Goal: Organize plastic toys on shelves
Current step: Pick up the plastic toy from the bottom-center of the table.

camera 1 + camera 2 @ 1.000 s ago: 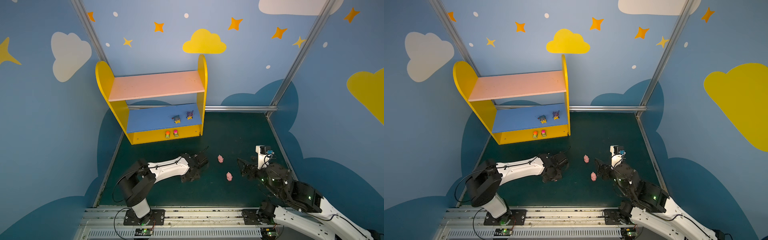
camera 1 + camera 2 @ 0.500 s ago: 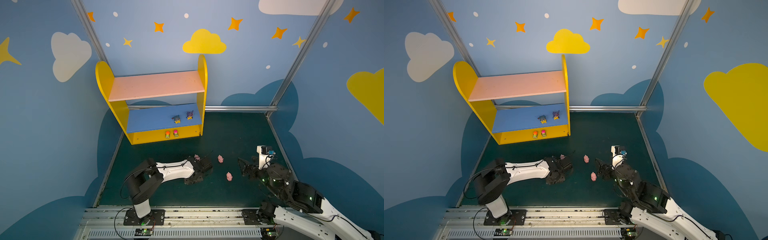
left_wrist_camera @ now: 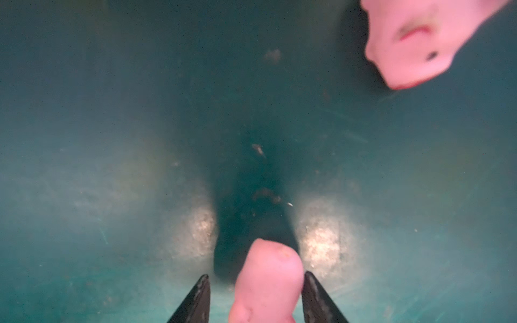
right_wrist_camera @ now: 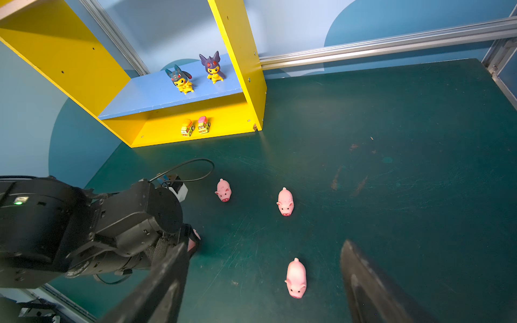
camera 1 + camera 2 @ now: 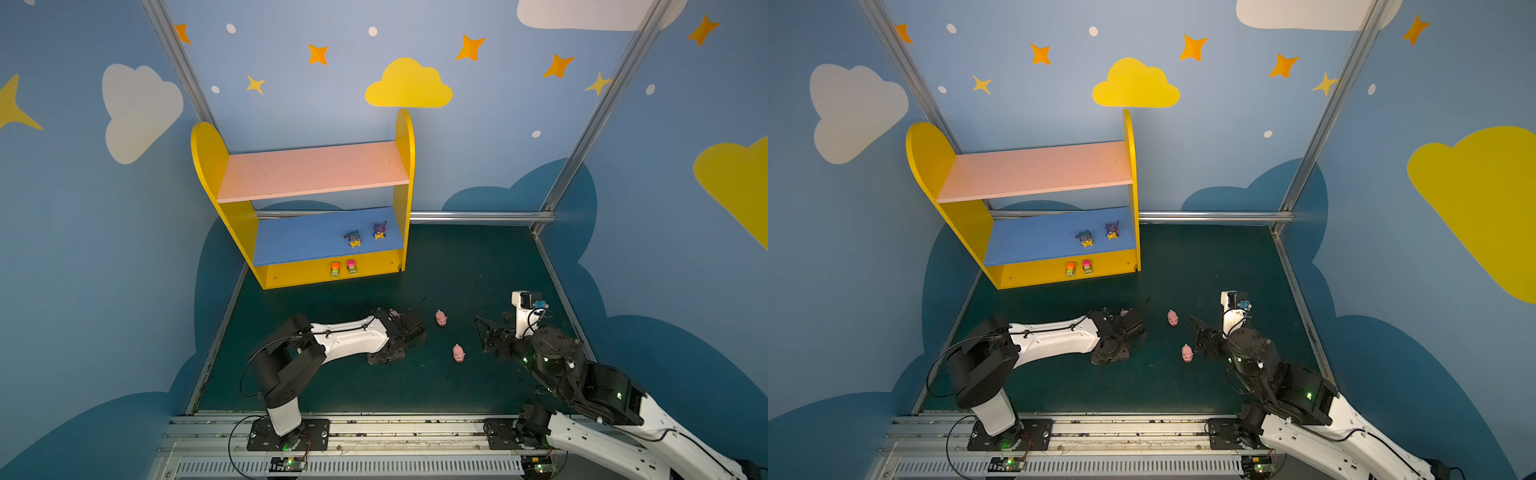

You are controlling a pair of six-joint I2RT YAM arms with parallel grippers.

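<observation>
The left claw point(image 3: 256, 282) is lowered to the green surface point(image 5: 478, 270), with its two fingers set either side of the first pig point(image 3: 268, 276). We see bare surface between this pig and one finger, while the other finger lies against it or just beside it. The claw is therefore released around the pig, not clenched on it. The second pig point(image 4: 223, 190) stands on the surface just beside the left wrist. The right claw point(image 4: 264, 244) hangs above the surface, spread wide and grasping nothing. In the right wrist view, the third pig point(image 4: 296, 278) lies on the surface between its two fingers. The fourth pig point(image 4: 285, 201) stands farther on, between the third pig and the shelves point(image 5: 212, 166). The shelves stand at the back of the surface, against the wall. On the blue lower board point(image 5: 299, 241) we find the grey-headed figure point(image 5: 353, 238) and the purple-headed figure point(image 5: 379, 230). Both are upright and near the right side panel. On the yellow base point(image 5: 291, 276), the orange-topped car point(image 5: 335, 269) and the pink-topped car point(image 5: 351, 266) sit side by side below the figures.
</observation>
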